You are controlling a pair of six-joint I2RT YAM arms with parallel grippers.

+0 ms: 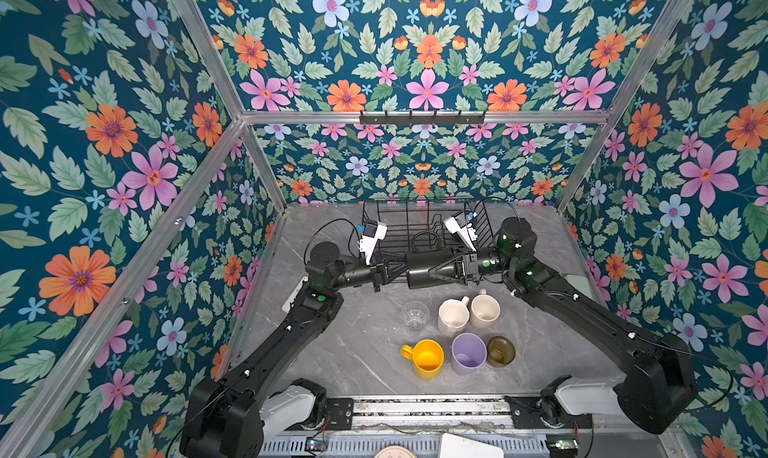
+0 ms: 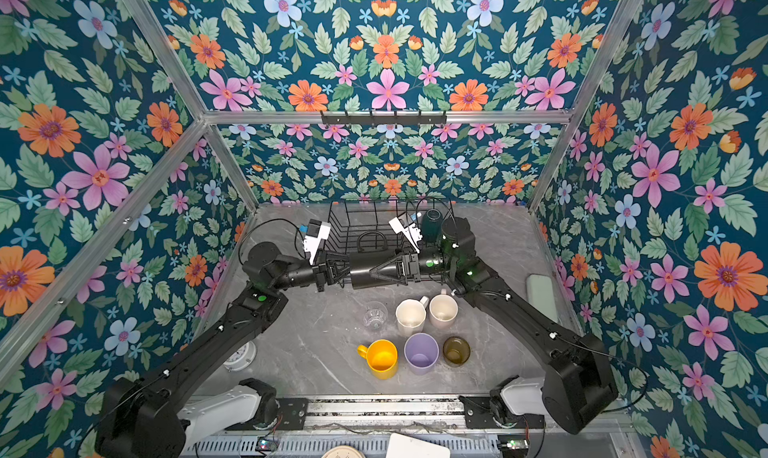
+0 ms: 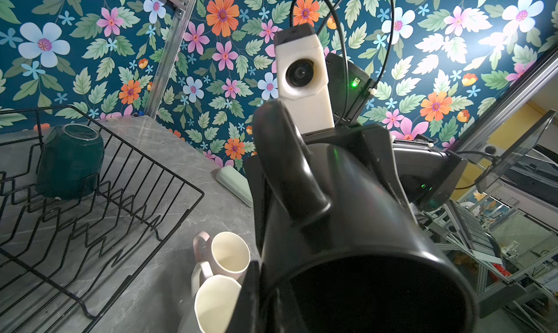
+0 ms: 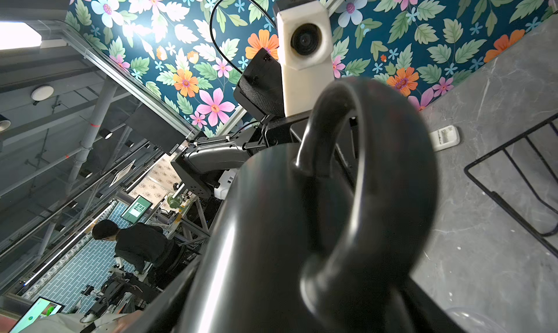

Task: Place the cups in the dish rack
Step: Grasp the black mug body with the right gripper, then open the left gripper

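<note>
A black mug (image 1: pixel 419 269) hangs on its side above the table, just in front of the black wire dish rack (image 1: pixel 415 223), handle up. My left gripper (image 1: pixel 401 269) is shut on its rim, one finger (image 3: pixel 250 295) outside the wall. My right gripper (image 1: pixel 430 274) is shut round the mug's body from the base end. A dark green mug (image 2: pixel 431 225) stands upside down in the rack's right end. On the table in front stand a clear glass (image 1: pixel 414 315), a white mug (image 1: pixel 453 316), a pale pink mug (image 1: pixel 484 310), a yellow mug (image 1: pixel 427 358), a lavender tumbler (image 1: pixel 468 353) and an amber glass (image 1: pixel 500 350).
A pale green case (image 2: pixel 540 294) lies by the right wall, beyond my right arm. A small white clock (image 2: pixel 239 356) sits by the left wall under my left arm. A black hook rail (image 1: pixel 422 117) hangs on the back wall above the rack.
</note>
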